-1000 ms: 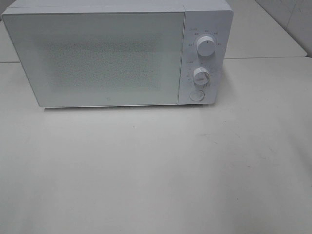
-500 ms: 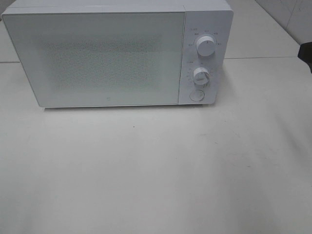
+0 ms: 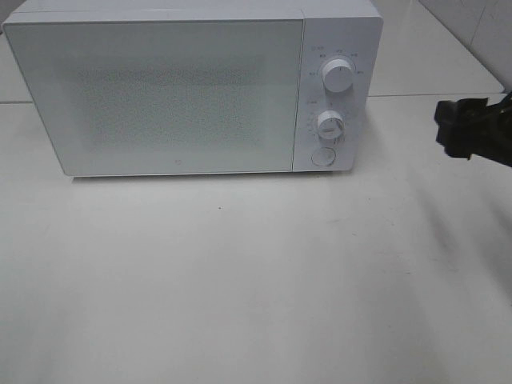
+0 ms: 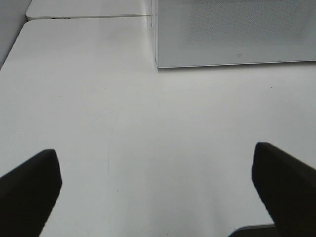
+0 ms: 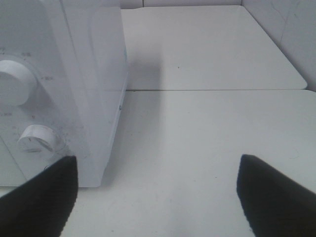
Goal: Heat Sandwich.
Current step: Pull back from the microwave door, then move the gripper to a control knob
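Nowhere in the three views does the sandwich show, so its place, its long axis and the way it points cannot be told. One microwave (image 3: pixel 192 88) stands at the back of the table (image 3: pixel 256 280), its door (image 3: pixel 160 96) shut and its speckled panel showing nothing behind it. Right of the door sit two knobs, the upper (image 3: pixel 337 77) above the lower (image 3: pixel 330 124), and one round button (image 3: pixel 322 157) beneath them. Bare tabletop runs from the microwave's front edge to the near edge of the exterior view and out to both sides. A seam (image 3: pixel 432 95) crosses the table to the right of the microwave, level with its upper knob. The right gripper (image 5: pixel 158 205) is released, its two dark fingers (image 5: pixel 42 197) wide apart with only bare table between them; in the exterior view it is a blurred dark shape (image 3: pixel 472 132) at the right edge, well clear of the microwave's side. The left gripper (image 4: pixel 158 197) is likewise released, its two fingers (image 4: pixel 27 192) spread over bare table, near the microwave's front left corner but apart from it.
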Motion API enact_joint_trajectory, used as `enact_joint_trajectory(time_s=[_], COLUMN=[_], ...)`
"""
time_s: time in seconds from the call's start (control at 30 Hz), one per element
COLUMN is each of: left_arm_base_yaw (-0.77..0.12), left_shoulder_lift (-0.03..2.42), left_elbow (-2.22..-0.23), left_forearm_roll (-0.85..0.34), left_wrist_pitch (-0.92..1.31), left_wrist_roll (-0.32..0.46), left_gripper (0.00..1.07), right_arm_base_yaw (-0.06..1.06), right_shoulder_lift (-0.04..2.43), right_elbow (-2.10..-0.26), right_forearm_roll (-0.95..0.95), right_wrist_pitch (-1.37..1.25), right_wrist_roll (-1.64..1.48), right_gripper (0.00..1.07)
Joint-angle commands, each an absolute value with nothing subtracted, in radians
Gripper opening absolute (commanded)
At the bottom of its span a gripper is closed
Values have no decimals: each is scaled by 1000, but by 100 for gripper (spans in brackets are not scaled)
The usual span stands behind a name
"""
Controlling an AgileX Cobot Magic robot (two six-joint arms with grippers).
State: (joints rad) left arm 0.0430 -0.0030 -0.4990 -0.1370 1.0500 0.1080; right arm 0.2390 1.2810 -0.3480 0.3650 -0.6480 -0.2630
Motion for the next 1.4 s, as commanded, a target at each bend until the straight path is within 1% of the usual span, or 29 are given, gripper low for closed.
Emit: enact_joint_trajectory(time_s=[0.03,0.07,0.1,0.13,0.2,0.23,0.27,0.3,0.37,0.4,0.47,0.57,1.13,1.4], left_arm_base_yaw=[48,48,48,48,48,48,48,48,48,48,48,48,48,48], left_shoulder_lift=[-31,-31,-31,-31,-31,-31,-31,-31,-31,-31,-31,-31,-31,-31], left_elbow=[-494,-494,-494,-494,-494,-494,-494,-494,-494,-494,-494,-494,-494,-494], left_forearm_roll=[-141,-141,-141,-141,-141,-141,-141,-141,-141,-141,-141,-141,-141,-141], left_wrist_pitch=[1038,1038,1038,1038,1038,1038,1038,1038,1038,1038,1038,1038,1038,1038], left_wrist_roll=[102,102,102,102,102,102,102,102,102,102,102,102,102,102], left_gripper=[103,103,103,103,103,103,103,103,103,103,103,103,103,103], right_arm_base_yaw=[339,407,440,440,503,556,579,579,651,670,682,729,739,714], right_shoulder_lift=[1341,1386,1408,1408,1452,1492,1508,1508,1568,1585,1598,1658,1864,1966], right_elbow=[-347,-347,-347,-347,-348,-349,-349,-349,-365,-377,-387,-440,-632,-710], right_forearm_roll=[488,551,574,574,626,676,694,694,758,779,793,830,845,817], right_wrist_pitch=[-779,-851,-877,-877,-927,-986,-1017,-1017,-1081,-1091,-1096,-1133,-1165,-1162], right_wrist_roll=[-346,-364,-365,-365,-363,-362,-362,-362,-362,-362,-362,-362,-306,-306], right_gripper=[91,90,90,90,90,90,90,90,90,89,89,88,86,85])
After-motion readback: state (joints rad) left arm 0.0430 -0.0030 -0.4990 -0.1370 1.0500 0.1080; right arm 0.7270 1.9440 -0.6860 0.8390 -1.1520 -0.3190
